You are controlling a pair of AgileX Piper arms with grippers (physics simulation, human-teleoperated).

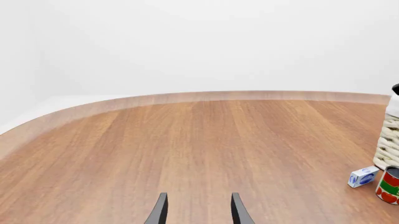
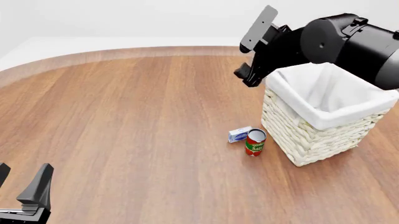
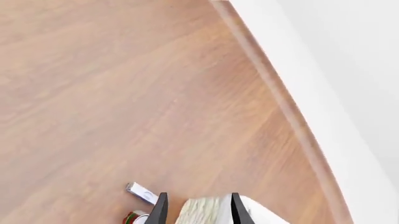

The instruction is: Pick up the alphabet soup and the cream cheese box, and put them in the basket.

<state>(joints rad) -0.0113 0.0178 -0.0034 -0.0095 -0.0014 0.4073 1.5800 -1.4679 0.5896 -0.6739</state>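
The cream-white wicker basket [image 2: 311, 135] with a white liner stands at the right. The light blue and white cream cheese box [image 2: 239, 134] lies on the table just left of it; it also shows in the left wrist view [image 1: 363, 176] and the right wrist view [image 3: 142, 193]. The alphabet soup is not in view. My right gripper [image 2: 247, 74] is open and empty, raised above the basket's far left rim [image 3: 209, 211]. My left gripper [image 2: 22, 179] is open and empty, low at the table's near left, far from the box.
A red and green labelled can [image 2: 255, 142] stands upright right beside the cream cheese box, against the basket's front left side; it also shows in the left wrist view [image 1: 389, 185]. The wooden table's curved far edge [image 2: 124, 52] runs along the back.
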